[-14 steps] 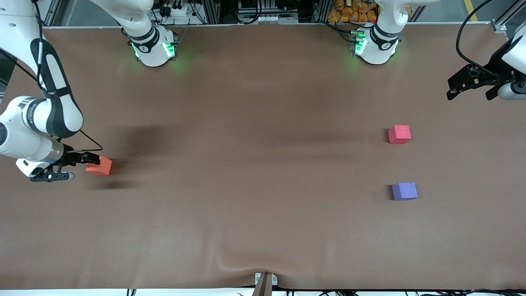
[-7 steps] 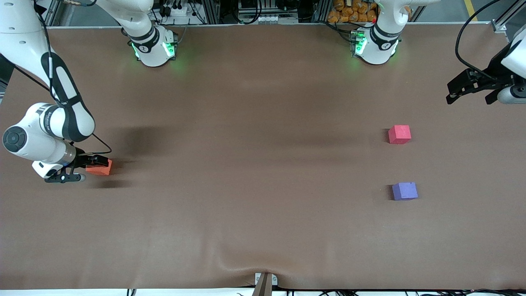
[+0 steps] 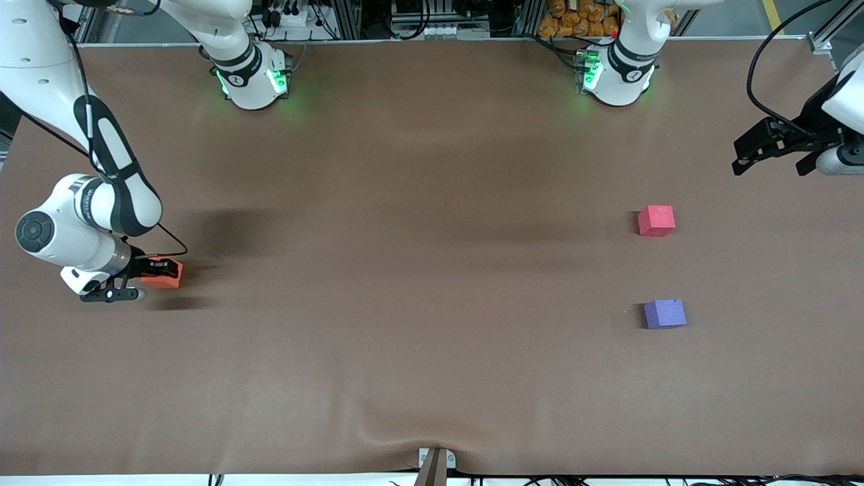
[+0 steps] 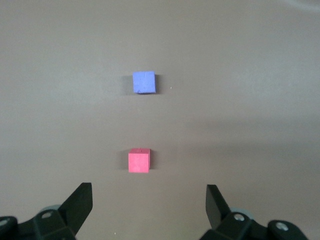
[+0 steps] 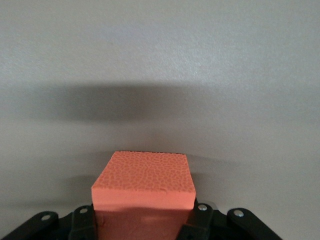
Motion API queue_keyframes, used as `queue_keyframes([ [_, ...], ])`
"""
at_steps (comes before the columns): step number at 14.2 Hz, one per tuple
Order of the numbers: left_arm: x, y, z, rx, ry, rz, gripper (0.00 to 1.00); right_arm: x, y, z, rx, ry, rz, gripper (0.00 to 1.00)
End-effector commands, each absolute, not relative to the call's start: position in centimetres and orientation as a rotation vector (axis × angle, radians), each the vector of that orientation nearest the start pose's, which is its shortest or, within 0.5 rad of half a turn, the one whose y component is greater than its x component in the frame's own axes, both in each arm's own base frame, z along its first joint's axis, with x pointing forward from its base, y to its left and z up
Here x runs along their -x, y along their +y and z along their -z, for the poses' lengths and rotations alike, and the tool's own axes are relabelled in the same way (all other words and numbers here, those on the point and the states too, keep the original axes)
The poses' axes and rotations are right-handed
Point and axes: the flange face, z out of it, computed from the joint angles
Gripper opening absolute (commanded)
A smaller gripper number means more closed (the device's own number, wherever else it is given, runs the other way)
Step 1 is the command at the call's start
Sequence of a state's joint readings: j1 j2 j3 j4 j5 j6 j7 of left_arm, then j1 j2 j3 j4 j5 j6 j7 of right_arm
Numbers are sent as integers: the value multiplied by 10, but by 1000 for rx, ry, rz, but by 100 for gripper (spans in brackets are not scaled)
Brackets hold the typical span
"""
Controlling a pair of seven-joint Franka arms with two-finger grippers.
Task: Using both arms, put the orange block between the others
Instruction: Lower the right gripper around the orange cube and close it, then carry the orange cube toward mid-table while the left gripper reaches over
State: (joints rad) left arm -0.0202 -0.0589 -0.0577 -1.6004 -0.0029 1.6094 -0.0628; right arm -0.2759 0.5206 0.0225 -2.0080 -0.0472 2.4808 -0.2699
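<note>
The orange block [image 3: 164,282] rests on the brown table at the right arm's end. My right gripper [image 3: 160,268] is down at it, closing on the orange block [image 5: 142,180], with a finger at each side. The pinkish-red cube [image 3: 656,221] and the purple cube [image 3: 665,314] sit apart at the left arm's end, the purple one nearer the front camera. My left gripper [image 3: 769,162] hangs open and empty over the table near that end. Its wrist view shows the red cube [image 4: 138,160] and the purple cube [image 4: 144,82] past the open left gripper [image 4: 148,192].
The brown table cover [image 3: 432,270] has a wrinkle [image 3: 405,422] near its front edge by a small clamp [image 3: 435,462]. Both arm bases [image 3: 253,77] [image 3: 617,74] stand along the table's back edge.
My right gripper came down around the orange block and is closing on it. The left gripper shifted only slightly and stayed open. The cubes did not move.
</note>
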Motion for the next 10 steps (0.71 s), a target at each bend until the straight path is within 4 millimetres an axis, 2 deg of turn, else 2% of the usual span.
queue_keyframes([
  [1, -543, -48, -646, 3136, 70, 128, 100, -586, -119, -217, 3141, -202, -104, 12],
  [2, -544, -51, -645, 3136, 75, 123, 100, -588, -107, -230, 3134, -241, -124, 12],
  [4, -546, -53, -641, 3136, 84, 111, 100, -595, -59, -256, 3095, -352, -147, 13],
  [6, -544, -59, -639, 3134, 101, 95, 100, -603, 3, -272, 3023, -453, -166, 13],
  [9, -545, -67, -636, 3134, 120, 87, 100, -612, 79, -286, 2915, -498, -132, 14],
  [10, -548, -68, -630, 3134, 123, 71, 100, -617, 113, -285, 2893, -527, -124, 14],
])
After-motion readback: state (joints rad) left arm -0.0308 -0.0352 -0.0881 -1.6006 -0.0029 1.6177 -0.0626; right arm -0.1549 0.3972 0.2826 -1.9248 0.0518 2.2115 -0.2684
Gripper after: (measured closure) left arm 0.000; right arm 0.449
